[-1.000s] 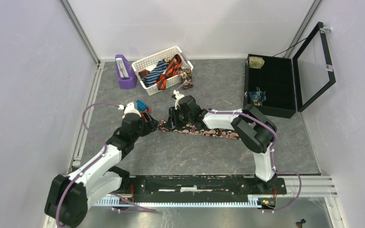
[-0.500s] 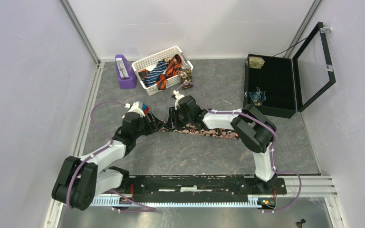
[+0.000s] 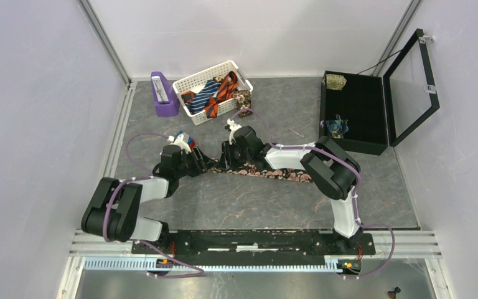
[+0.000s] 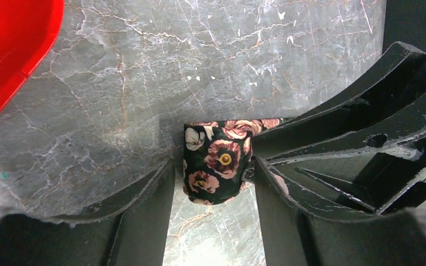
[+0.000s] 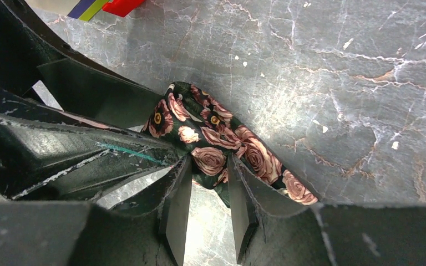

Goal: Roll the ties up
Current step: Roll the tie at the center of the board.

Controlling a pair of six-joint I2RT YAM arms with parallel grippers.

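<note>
Nearest us, about the middle of the surface (image 3: 224, 205), the dark floral tie (image 3: 274, 173) lies flat in a strip running left to right, and both hands meet at its left end, where the fabric is turned over on itself into a small fold. The left hand (image 4: 213, 172) straddles that fold, one finger close on each side, but we cannot tell whether it presses or merely frames it; we judge it is there to keep the first turn from springing open. The right hand (image 5: 209, 166) is pinched onto the tie just behind the fold, cloth bunched between its fingers, likely to hold the strip taut as the roll starts. Just beyond the left hand sit the toy blocks (image 3: 185, 138). At the far edge a white basket (image 3: 202, 71) holds the unrolled ties (image 3: 211, 93), and in the far right corner the open black case (image 3: 364, 112) keeps two bundled ties (image 3: 335, 81), so we take the job to be early
</note>
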